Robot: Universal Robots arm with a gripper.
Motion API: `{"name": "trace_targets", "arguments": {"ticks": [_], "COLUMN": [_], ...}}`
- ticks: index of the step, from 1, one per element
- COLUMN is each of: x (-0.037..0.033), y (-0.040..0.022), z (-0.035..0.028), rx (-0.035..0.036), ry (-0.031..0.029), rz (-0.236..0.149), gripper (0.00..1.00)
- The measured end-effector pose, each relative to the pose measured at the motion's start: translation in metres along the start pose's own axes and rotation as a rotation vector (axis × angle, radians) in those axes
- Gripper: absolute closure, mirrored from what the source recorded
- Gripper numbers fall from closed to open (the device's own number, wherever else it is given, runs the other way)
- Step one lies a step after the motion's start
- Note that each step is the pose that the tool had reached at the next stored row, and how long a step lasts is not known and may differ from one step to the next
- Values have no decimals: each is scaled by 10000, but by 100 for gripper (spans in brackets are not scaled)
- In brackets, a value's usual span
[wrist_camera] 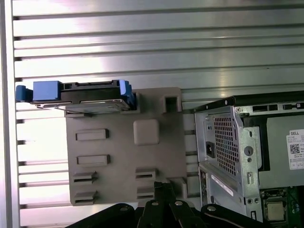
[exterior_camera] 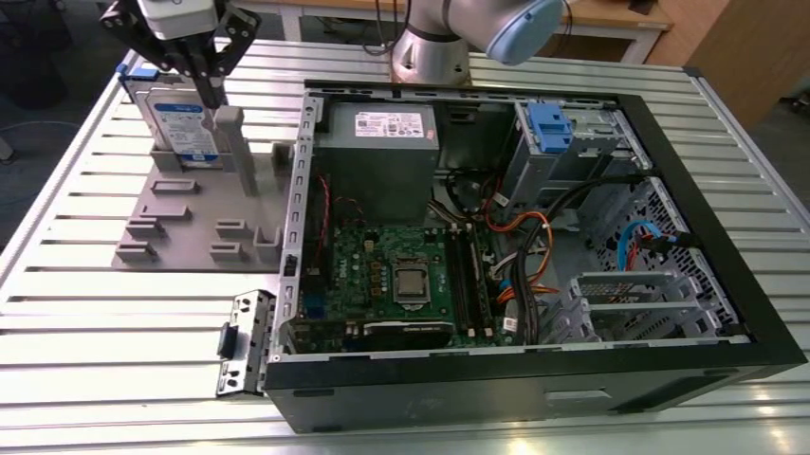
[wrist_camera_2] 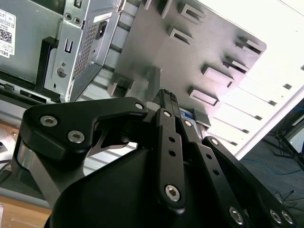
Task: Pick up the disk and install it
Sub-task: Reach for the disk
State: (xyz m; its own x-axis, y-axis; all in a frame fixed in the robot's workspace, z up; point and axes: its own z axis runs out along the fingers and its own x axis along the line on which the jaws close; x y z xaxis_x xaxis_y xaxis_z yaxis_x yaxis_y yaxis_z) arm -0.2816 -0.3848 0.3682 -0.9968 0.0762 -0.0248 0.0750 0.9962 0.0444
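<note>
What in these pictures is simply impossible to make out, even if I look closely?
Exterior view: whether the gripper touches the disk; the two overlap and depth is unclear.
First wrist view: the disk's label, because the disk stands edge-on to the camera.
Second wrist view: most of the disk, behind the gripper's own links.
Exterior view: the arm's upper part, cut off by the top edge.

The disk (exterior_camera: 174, 121), silver with a white-and-blue label and blue frame, stands on edge at the exterior view's upper left.
</note>
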Motion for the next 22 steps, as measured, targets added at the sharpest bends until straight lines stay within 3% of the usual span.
{"name": "trace_targets", "arguments": {"ticks": [22], "x": [148], "y": [21], "z": [51], "rx": [0], "ry": [0], "rz": [0], "gripper": [90]}}
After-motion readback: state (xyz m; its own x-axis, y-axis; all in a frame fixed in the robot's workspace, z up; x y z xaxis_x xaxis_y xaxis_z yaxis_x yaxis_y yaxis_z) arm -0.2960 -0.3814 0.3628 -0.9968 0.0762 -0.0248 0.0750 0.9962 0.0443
